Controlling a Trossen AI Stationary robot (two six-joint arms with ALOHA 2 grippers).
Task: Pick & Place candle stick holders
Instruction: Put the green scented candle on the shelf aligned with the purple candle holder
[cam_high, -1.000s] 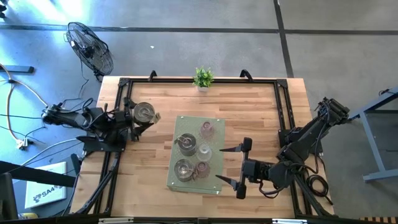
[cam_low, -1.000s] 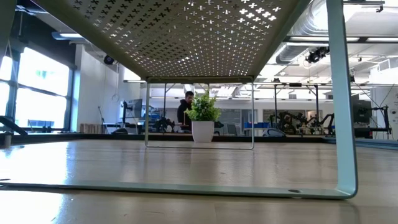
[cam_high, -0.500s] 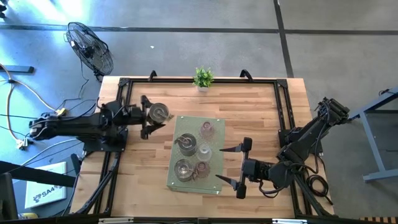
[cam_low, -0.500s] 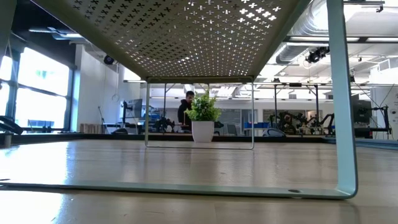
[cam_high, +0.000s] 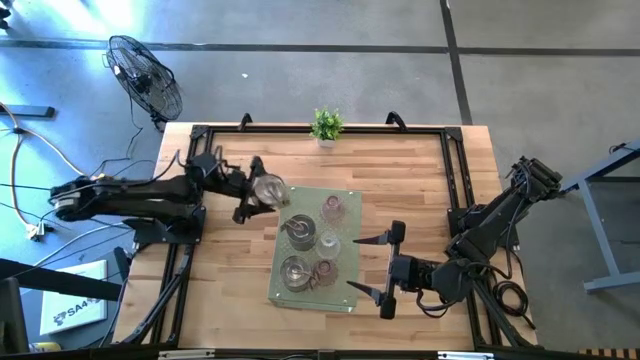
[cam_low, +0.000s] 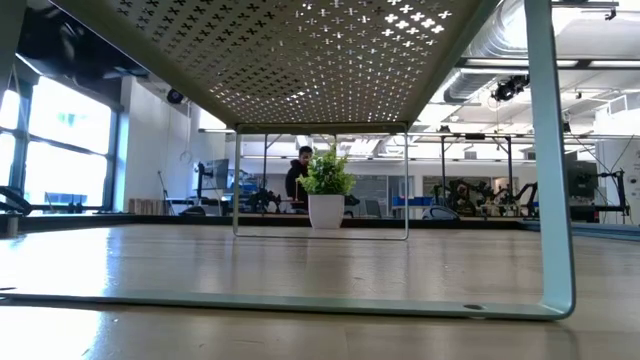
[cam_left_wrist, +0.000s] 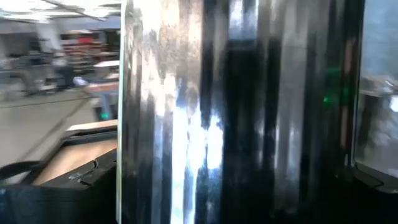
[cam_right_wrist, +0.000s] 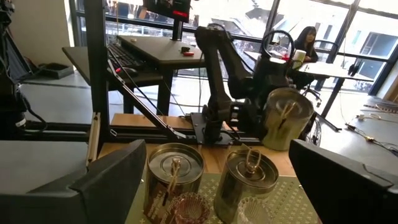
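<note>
Above wood, left end effector (cam_high: 258, 190) grips shiny cylindrical holder (cam_high: 268, 189).

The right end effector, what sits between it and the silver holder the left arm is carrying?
In the high view, the green perforated tray with five holders lies between the right end effector and the carried silver holder.

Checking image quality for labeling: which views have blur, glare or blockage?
Left wrist view: blurred shiny silver holder fills the frame, streaked with glare. Low view: green perforated stand blocks most; bright backlit room behind. Right wrist view: sharp, window glare at back. High view: even light.
</note>
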